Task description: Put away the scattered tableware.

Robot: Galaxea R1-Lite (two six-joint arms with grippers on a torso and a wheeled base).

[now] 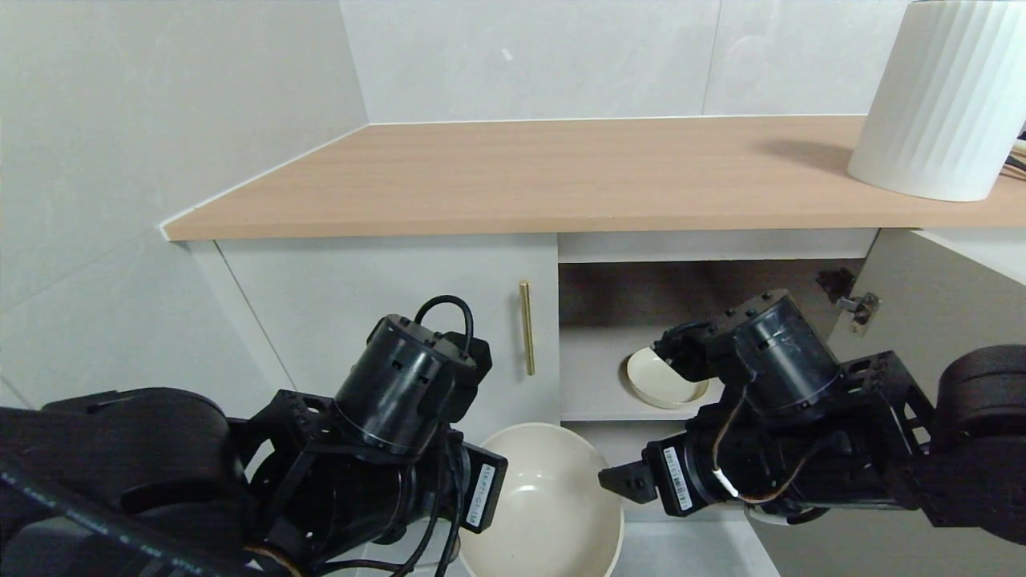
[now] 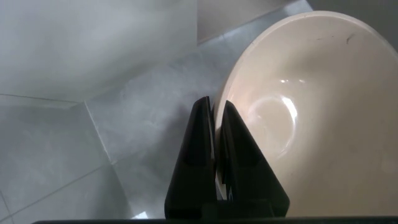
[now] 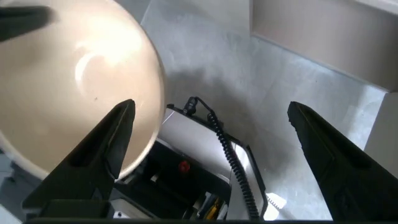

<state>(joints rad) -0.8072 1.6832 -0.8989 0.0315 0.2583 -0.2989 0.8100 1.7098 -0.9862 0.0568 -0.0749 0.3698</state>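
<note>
- Pale, smooth wall tiles met a wood-grain tabletop (image 1: 561, 176) with a straight front edge; a white ribbed cylindrical container (image 1: 938, 96) stood at its far right end.
- Below the tabletop, a flat grey cabinet door (image 1: 385, 312) was closed and carried a slim brass bar handle (image 1: 527, 327). The neighbouring compartment stood open, its door (image 1: 946, 304) swung out to the right.
- A small, shallow cream dish (image 1: 661, 383) rested on the open compartment's shelf (image 1: 593, 377), near the front edge.
- A large, round, glossy cream bowl (image 1: 553, 497) hung tilted above the grey tiled floor (image 2: 124, 124), in front of the cabinet and lower than the shelf.
- The left tool (image 2: 213, 107) was clamped on the bowl's rim, one finger inside the wall and one outside.
- The right tool (image 3: 211, 107) was spread wide and held nothing; one finger sat just beside the bowl's rim, and contact could not be determined.
- Open floor lay beneath both tools.
</note>
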